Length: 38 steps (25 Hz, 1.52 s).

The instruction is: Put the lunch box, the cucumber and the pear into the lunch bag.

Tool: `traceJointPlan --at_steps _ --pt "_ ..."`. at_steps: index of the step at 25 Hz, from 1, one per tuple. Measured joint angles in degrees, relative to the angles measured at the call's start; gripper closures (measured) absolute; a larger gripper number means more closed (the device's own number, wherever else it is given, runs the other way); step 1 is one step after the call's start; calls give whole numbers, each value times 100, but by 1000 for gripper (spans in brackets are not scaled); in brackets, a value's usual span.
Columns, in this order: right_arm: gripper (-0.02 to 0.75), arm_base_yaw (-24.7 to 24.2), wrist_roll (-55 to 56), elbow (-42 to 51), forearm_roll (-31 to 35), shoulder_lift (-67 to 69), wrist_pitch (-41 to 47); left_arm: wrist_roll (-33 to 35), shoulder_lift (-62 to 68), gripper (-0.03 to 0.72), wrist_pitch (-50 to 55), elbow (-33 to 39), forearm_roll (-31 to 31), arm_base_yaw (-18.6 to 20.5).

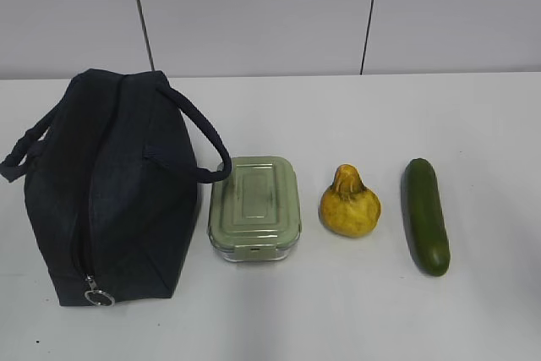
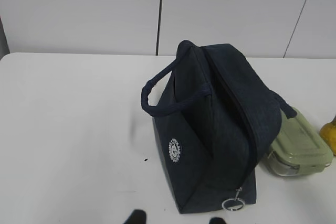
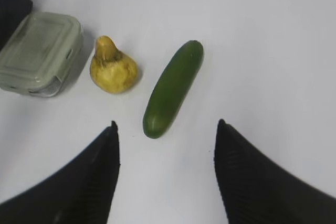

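Wide smooth white matte tabletop (image 1: 338, 319), pale grey panelled wall (image 1: 254, 14) standing behind the tabletop's far edge, thin dark vertical seams (image 1: 141, 13) dividing the wall, soft even light, faint shadows on the tabletop

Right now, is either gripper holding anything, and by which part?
Nothing is held. The right gripper stands open above the cucumber; the left gripper has nothing between its fingertips, short of the lunch bag.

A small round white emblem sits on the lunch bag (image 2: 210, 129), its lettering too small to read.
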Motion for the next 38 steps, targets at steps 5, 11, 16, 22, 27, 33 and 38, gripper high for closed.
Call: traceJointPlan --at_steps 5,11,16,22,27,33,38 --pt "287 0 -297 -470 0 1239 11 0 0 452 0 0 0 0" --pt "287 0 -437 -1142 0 2629 11 0 0 452 0 0 0 0" --pt "287 0 -458 -1733 9 3811 1 0 0 452 0 0 0 0" --pt "286 0 -458 -2356 175 5299 -33 0 0 452 0 0 0 0" --pt "250 0 -471 -2822 314 6357 -57 0 0 452 0 0 0 0" --pt "202 0 -245 -3285 336 7268 -84 0 0 452 0 0 0 0" --pt "197 0 100 -3765 346 7971 9 0 0 452 0 0 0 0"
